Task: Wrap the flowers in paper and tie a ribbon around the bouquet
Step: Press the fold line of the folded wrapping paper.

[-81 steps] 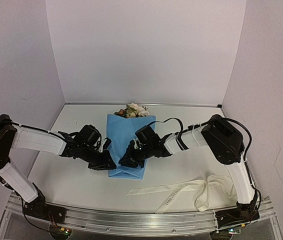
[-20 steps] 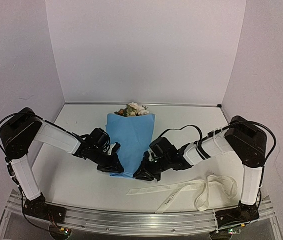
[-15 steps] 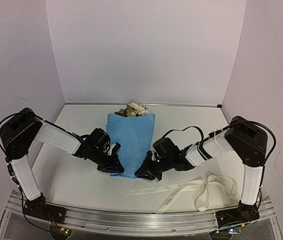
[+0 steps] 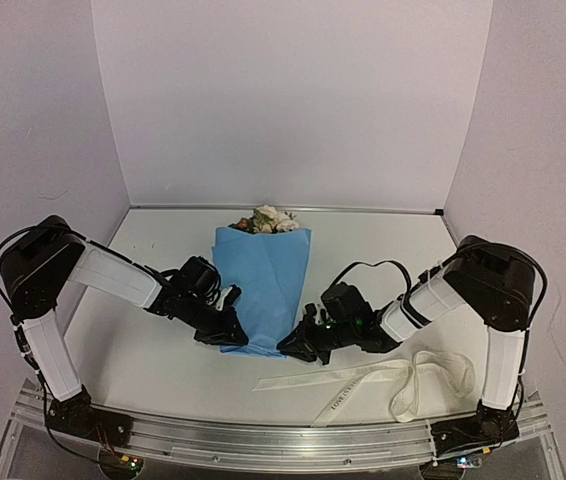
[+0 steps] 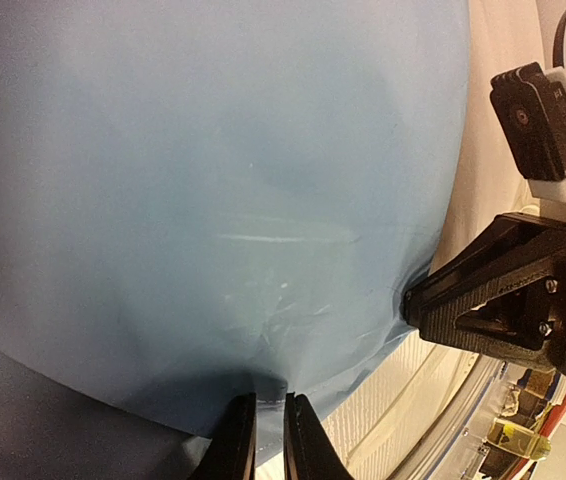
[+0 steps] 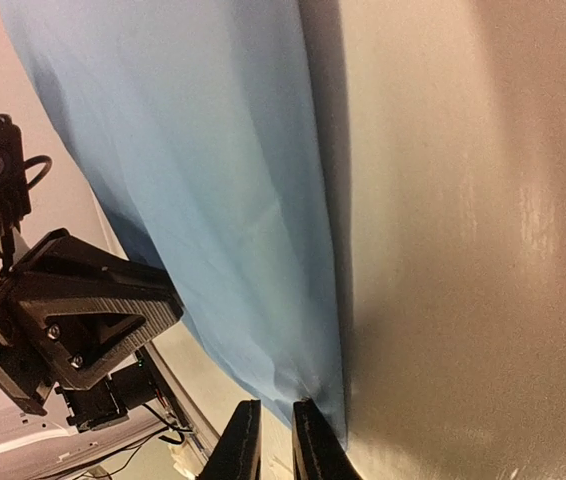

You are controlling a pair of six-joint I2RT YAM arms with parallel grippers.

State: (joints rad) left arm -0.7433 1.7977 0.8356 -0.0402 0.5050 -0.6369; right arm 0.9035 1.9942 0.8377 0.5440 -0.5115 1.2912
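The light-blue paper [image 4: 263, 275] lies folded over the flowers [image 4: 266, 220] as a bouquet, narrowing toward me, with cream and rust blooms showing at its far end. My left gripper [image 4: 235, 337] is shut on the paper's near left edge; in the left wrist view the paper [image 5: 213, 180] runs down between the tips of my left gripper [image 5: 268, 445]. My right gripper [image 4: 290, 346] pinches the near right edge; in the right wrist view the paper [image 6: 193, 150] creases at the tips of my right gripper [image 6: 273, 445]. The cream ribbon [image 4: 363, 378] lies loose, near right.
The ribbon loops toward the right arm's base. A metal rail [image 4: 263, 440] runs along the table's near edge. White walls close the table at the back and both sides. The stems are hidden under the paper.
Both grippers have come nearer to me than at first, and the paper's near end has narrowed. Over the last half second the right gripper slid slightly right; the left stayed still.
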